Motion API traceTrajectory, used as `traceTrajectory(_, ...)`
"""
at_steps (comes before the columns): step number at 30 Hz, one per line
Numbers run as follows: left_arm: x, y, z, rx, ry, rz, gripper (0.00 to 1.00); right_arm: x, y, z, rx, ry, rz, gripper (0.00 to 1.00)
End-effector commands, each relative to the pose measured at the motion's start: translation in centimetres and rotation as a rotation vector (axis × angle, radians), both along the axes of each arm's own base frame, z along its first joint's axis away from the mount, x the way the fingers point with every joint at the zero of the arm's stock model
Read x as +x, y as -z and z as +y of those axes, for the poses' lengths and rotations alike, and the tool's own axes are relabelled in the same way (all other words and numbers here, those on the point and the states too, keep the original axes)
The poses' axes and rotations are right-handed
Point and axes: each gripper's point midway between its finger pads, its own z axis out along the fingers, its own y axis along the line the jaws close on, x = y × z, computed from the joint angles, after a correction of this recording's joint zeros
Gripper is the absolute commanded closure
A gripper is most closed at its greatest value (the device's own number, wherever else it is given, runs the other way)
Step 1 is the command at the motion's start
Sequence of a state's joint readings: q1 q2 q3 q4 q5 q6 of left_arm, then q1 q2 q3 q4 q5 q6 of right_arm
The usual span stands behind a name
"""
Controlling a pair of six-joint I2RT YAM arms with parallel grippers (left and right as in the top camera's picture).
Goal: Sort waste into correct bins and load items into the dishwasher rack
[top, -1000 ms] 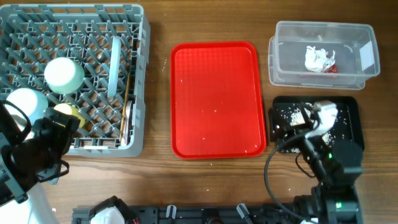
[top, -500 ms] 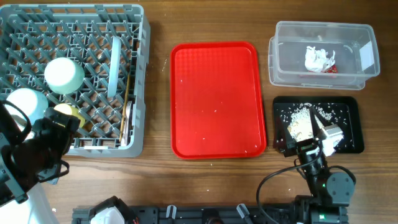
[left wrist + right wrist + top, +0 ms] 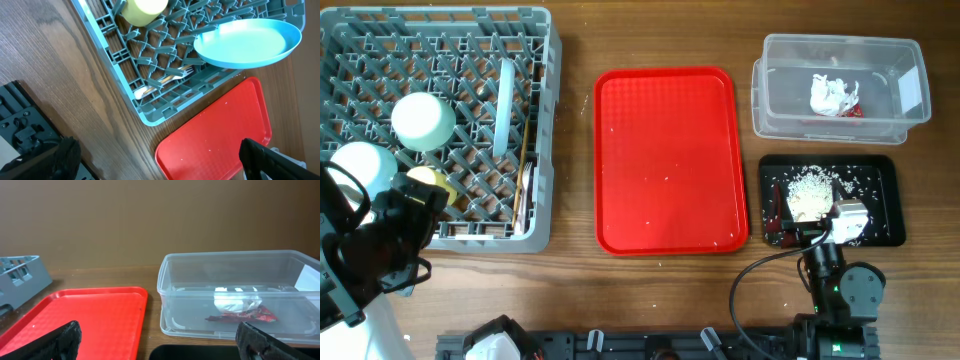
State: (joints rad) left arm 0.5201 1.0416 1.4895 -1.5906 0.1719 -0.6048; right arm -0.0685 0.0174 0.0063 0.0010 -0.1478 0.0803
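Note:
The grey dishwasher rack (image 3: 380, 45) holds two pale bowls (image 3: 423, 118) (image 3: 360, 165), the yellow cup (image 3: 425, 180), the upright plate (image 3: 505, 95), and the fork and chopstick (image 3: 525, 180). In the left wrist view I see the cup (image 3: 145, 7), plate (image 3: 247, 42) and fork (image 3: 165, 80). The clear tub (image 3: 780, 110) holds the red-and-white wrapper (image 3: 835, 95), which also shows in the right wrist view (image 3: 240, 305). Rice scraps (image 3: 808, 190) lie in the black tray (image 3: 885, 175). My left gripper (image 3: 410, 205) (image 3: 160, 160) is open and empty by the rack's front left corner. My right gripper (image 3: 810, 228) (image 3: 160, 345) is open and empty at the black tray's front edge.
A large red tray (image 3: 665, 160) lies between the rack and the bins, with a few white specks on it. It also shows in the left wrist view (image 3: 220, 135) and the right wrist view (image 3: 80, 315). A black rail runs along the table's front edge (image 3: 620, 345).
My right arm has drawn back from over the black tray toward the table's front edge, uncovering the rice heap. The left arm has not moved.

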Motion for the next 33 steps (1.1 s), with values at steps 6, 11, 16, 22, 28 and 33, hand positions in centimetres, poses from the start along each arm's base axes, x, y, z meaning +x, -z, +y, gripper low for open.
traceTrajectory(6, -0.1, 0.0, 0.2, 0.005, -0.013, 0.002, 0.0, -0.1, -0.4, -0.5, -0.029, 0.027, -0.02, 0.0)
traceTrajectory(11, -0.1, 0.0, 0.2, 0.005, -0.013, 0.002, 0.0, -0.1, -0.4, -0.5, -0.029, 0.027, -0.02, 0.0)
traceTrajectory(16, -0.1, 0.0, 0.2, 0.006, -0.013, 0.003, 0.0, -0.1, -0.4, -0.5, -0.029, 0.027, -0.02, 0.0)
traceTrajectory(22, -0.3, 0.3, 0.8, 0.046, -0.016, 0.038, 0.0, -0.1, -0.4, -0.5, -0.029, 0.027, -0.02, 0.0)
traceTrajectory(28, 3.9, 1.2, -3.7, 0.197, 0.393, -0.157, 0.0, -0.1, -0.4, -0.5, -0.029, 0.027, -0.02, 0.0)
traceTrajectory(33, 6.8, 4.7, -8.3, 0.305, 0.68, -0.37, 0.0, -0.1, -0.4, -0.5, -0.029, 0.027, -0.02, 0.0)
